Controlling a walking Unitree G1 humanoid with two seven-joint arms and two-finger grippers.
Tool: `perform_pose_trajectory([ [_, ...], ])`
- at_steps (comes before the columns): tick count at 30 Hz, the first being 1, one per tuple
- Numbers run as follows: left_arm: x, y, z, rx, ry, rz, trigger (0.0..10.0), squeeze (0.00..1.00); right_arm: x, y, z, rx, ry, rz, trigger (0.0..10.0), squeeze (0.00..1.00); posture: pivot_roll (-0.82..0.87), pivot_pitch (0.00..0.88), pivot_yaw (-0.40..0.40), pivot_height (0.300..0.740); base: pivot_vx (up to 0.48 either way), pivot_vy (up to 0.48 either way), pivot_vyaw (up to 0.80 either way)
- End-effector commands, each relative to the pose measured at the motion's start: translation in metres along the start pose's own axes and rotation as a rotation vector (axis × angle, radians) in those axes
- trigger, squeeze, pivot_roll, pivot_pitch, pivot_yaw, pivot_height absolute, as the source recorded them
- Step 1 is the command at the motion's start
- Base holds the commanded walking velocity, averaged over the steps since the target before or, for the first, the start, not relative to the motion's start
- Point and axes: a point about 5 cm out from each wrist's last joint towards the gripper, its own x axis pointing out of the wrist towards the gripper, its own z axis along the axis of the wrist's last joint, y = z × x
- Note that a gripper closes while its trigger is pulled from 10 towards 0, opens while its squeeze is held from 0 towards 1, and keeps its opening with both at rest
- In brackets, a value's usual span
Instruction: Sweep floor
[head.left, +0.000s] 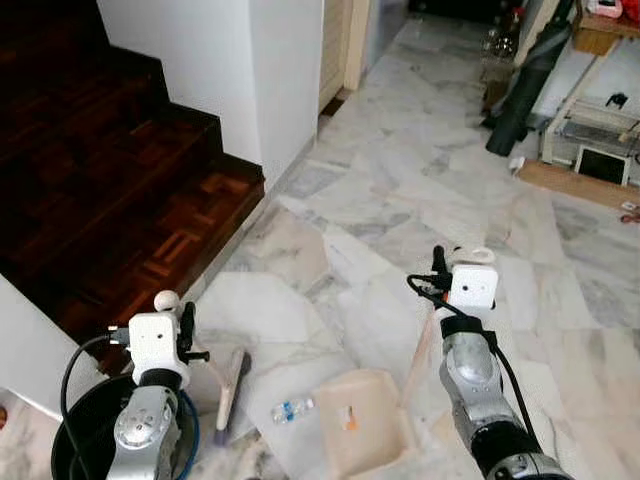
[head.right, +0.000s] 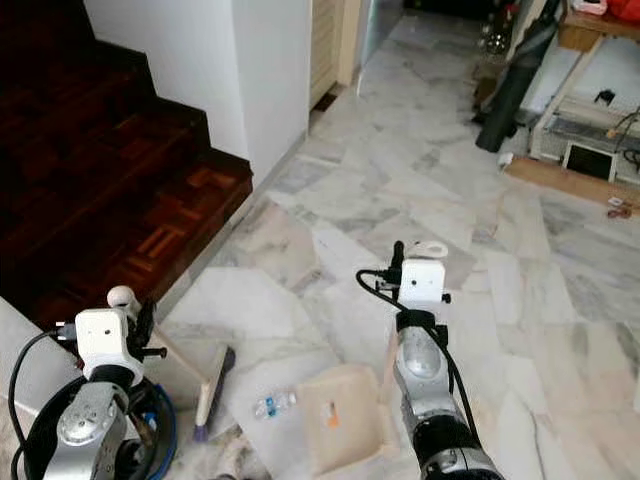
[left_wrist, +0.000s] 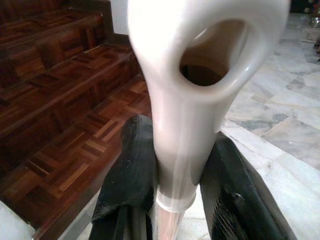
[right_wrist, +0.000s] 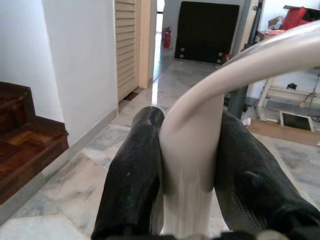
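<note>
While the dark wooden parquet steps (head.left: 120, 200) rise at far left, the left gripper (left_wrist: 172, 175) clamps the cream plastic broom handle (left_wrist: 185, 115) just below its hanging loop. Beside a black round bin (head.left: 85, 425), the dark-bristled broom head (head.left: 232, 385) rests on the white marble tile floor (head.left: 400, 200). A small clear plastic bottle (head.left: 292, 409) lies between broom head and cream plastic dustpan (head.left: 362, 420). The right gripper (right_wrist: 187, 165) grips the curved cream dustpan handle (right_wrist: 200, 125).
</note>
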Motion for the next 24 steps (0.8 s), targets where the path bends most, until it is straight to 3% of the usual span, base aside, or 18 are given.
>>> perform_pose_trajectory([
  [1,-0.0008,-0.0005,-0.0008,0.005,0.012,-0.002,10.0,0.0,0.0049,-0.0041,0.0068,0.0,-0.031,-0.017,10.0,0.0,0.11,0.122,-0.042,0.74,0.0,0.0,0.0],
  [7,-0.0003,-0.0012,-0.0005,0.011,0.012,-0.004,10.0,0.0,0.005,-0.0018,0.0078,-0.034,-0.04,0.006,10.0,0.0,0.11,0.121,-0.041,0.74,0.227,0.0,0.0],
  [13,-0.0001,-0.001,-0.0003,0.012,0.012,-0.001,10.0,0.0,0.0044,-0.0002,0.0075,-0.026,-0.038,0.012,10.0,0.0,0.11,0.122,-0.042,0.74,0.293,0.0,0.69],
  [24,0.0001,-0.001,0.0002,0.013,0.009,-0.001,10.0,0.0,0.0043,-0.0003,0.0072,-0.006,-0.034,0.004,10.0,0.0,0.11,0.123,-0.042,0.74,0.311,0.0,0.0],
])
